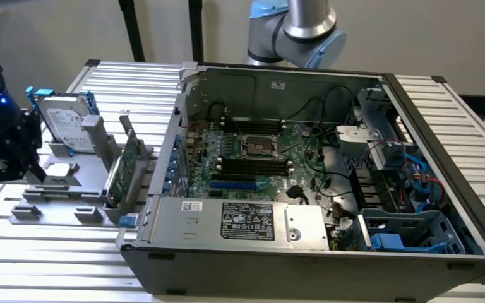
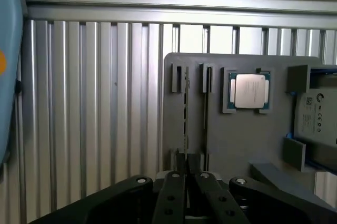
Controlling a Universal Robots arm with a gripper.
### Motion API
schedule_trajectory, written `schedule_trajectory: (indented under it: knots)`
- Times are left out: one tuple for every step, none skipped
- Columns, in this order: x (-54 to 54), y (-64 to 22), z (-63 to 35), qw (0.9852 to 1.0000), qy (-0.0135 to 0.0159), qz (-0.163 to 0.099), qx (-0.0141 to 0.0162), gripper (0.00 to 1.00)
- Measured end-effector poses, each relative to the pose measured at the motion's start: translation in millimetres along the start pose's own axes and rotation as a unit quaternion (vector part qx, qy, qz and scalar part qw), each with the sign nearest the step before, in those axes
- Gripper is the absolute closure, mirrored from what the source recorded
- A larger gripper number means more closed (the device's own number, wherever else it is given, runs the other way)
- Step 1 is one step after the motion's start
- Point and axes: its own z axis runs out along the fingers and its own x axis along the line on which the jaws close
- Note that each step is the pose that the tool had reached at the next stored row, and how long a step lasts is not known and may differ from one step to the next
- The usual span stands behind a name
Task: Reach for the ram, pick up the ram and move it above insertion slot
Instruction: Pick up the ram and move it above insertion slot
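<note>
The tool (image 2: 185, 182) hangs over the grey parts tray (image 2: 231, 145), its fingers shut and right over the ram (image 2: 185, 108), which stands on edge in the tray's slot. A skewed pinch could jam the stick there. The ribbed metal table (image 2: 95, 108) carries tray and open computer case (image 1: 310, 189).

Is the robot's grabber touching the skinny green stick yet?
Cannot tell. In the wrist view the end effector sits right over the ram standing edge-on in the grey holder, but neither contact nor gap shows plainly.
</note>
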Motion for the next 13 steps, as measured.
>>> schedule_trajectory:
  knots:
    - [-0.2, -1.8, -4.9, 1.0000, -0.0001, 0.000, 0.0000, 0.87]
    - [-0.4, -4.1, -9.5, 1.0000, 0.0000, 0.000, -0.0001, 0.87]
    - [-0.5, -7.3, -14.0, 1.0000, 0.0000, 0.000, -0.0001, 0.87]
    - [-0.7, -10.8, -18.5, 1.0000, -0.0001, 0.000, -0.0001, 0.87]
    - [-0.8, -15.1, -23.2, 1.0000, -0.0001, 0.000, -0.0002, 0.87]
    - [-1.0, -19.5, -27.7, 1.0000, -0.0001, 0.000, -0.0005, 0.87]
    - [-1.1, -23.9, -32.3, 1.0000, -0.0002, 0.000, -0.0007, 0.87]
    - [-1.2, -28.4, -36.9, 1.0000, -0.0003, 0.000, -0.0009, 0.87]
    - [-1.4, -32.8, -41.4, 1.0000, -0.0005, 0.000, -0.0013, 0.87]
    - [-1.5, -37.3, -46.2, 1.0000, -0.0006, 0.000, -0.0017, 0.87]
    - [-1.7, -41.7, -50.9, 1.0000, -0.0010, 0.000, -0.0021, 0.87]
    - [-1.8, -46.1, -55.3, 1.0000, -0.0015, 0.000, -0.0024, 0.87]
    - [-2.0, -51.0, -60.1, 1.0000, -0.0021, 0.000, -0.0029, 0.87]
